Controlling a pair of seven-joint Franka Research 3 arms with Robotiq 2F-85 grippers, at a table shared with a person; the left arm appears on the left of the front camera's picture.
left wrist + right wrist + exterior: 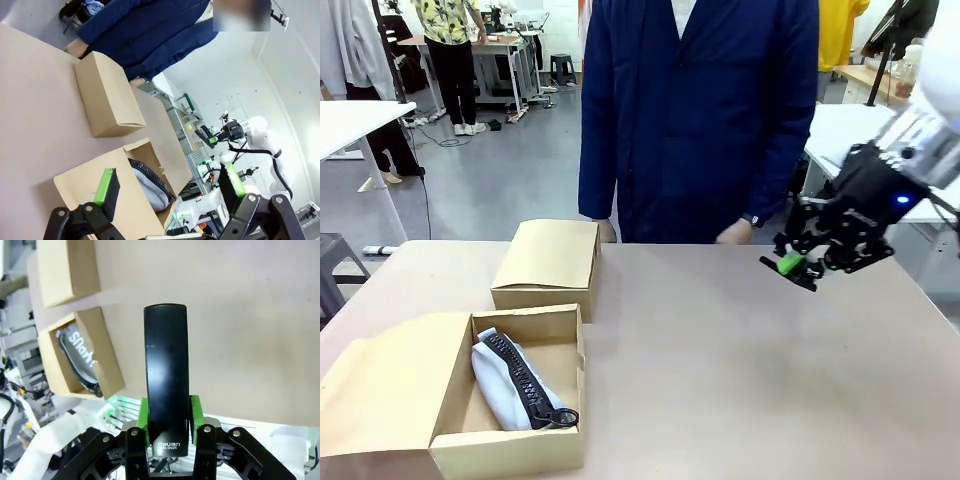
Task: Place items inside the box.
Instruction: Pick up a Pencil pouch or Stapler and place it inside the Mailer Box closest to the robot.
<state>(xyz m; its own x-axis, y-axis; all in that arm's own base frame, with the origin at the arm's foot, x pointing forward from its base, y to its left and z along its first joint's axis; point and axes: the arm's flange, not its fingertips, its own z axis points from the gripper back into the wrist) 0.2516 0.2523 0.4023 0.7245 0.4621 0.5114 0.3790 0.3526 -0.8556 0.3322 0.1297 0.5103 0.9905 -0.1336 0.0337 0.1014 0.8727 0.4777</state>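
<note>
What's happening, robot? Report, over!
Right hand shut on black stapler. Left hand open, empty. Grey pouch in open box. Closed box right behind it.

**tapeworm:** anyone catch the colours? The open plain brown cardboard box (505,452) and the closed plain brown cardboard box (548,262) were the same kraft tan, no print, and the smooth pale beige tabletop (750,370) was close to it.

**kez_91:** yep. The soft grey fabric zip pouch (492,385) had a black zipper strip (525,385) and whitish lettering. The long glossy black plastic stapler (165,365) had tiny white print at one end. The black right gripper (169,407) wore bright green pads (195,407), same as the black left gripper (169,185). The person's long cloth coat (700,120) was solid navy.
</note>
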